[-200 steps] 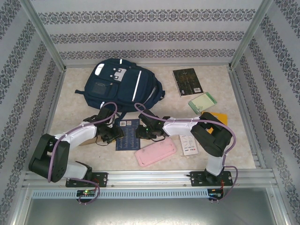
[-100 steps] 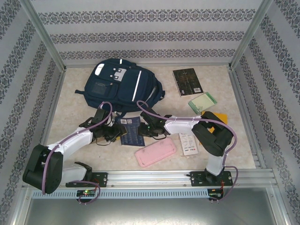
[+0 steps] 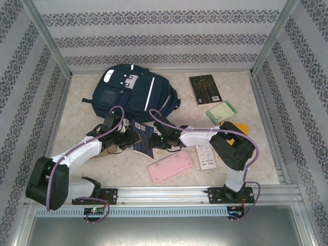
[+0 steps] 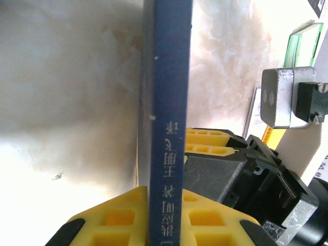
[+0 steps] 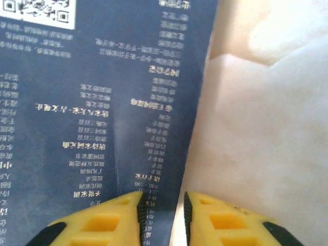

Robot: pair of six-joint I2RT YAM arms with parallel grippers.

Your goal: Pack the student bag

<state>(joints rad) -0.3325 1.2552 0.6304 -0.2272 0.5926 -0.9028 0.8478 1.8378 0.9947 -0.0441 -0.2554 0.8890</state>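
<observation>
The blue book (image 3: 141, 136) that lay flat on the desk (image 3: 77, 128) a second ago is now tipped up on edge, so from above it shows as a narrow slanted strip near the middle of the desk. The left gripper (image 3: 129, 138) grasps it from the left: in the left wrist view the spine runs straight up between its yellow fingers (image 4: 118, 218). The right gripper (image 3: 155, 139) is partly open at the opposite side, and its own camera sees the printed cover with one edge between the parted yellow fingertips (image 5: 120, 218). Both arms have drawn in closer together than before. The student bag (image 3: 134, 95) has not moved; it lies flat toward the far left corner of the desk, just beyond the lifted book. The pink pencil case (image 3: 170, 166) stays near the front edge, right of the book, and the dark notebook (image 3: 204, 89) and green pad (image 3: 221, 111) remain toward the far right corner
</observation>
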